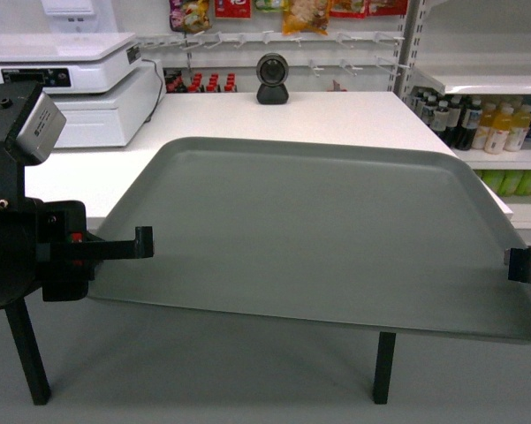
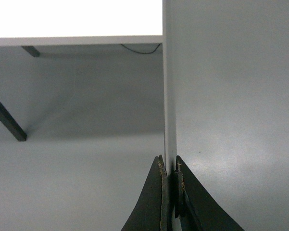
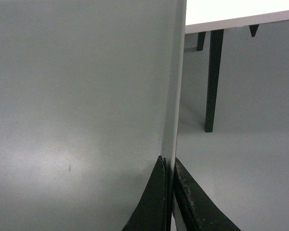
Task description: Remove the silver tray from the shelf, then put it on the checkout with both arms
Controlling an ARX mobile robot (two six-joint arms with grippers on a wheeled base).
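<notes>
The silver tray (image 1: 318, 234), flat and grey-green with a low rim, hangs in the air in front of the white checkout (image 1: 274, 119), its far edge over the counter's front part. My left gripper (image 1: 141, 240) is shut on the tray's left rim. At the right edge of the head view my right gripper (image 1: 519, 263) is shut on the right rim. In the left wrist view the tray rim (image 2: 169, 96) runs straight up from between the gripper (image 2: 169, 166) fingers. The right wrist view shows that gripper (image 3: 169, 163) pinching the tray's edge (image 3: 175, 86) the same way. The shelf (image 1: 490, 84) stands at the right.
A white scale machine (image 1: 79, 84) sits on the counter's left. A small black camera (image 1: 271, 79) stands at its back middle. Bottles (image 1: 477, 124) fill the shelves on the right. Thin dark counter legs (image 1: 384, 367) stand on the grey floor below the tray.
</notes>
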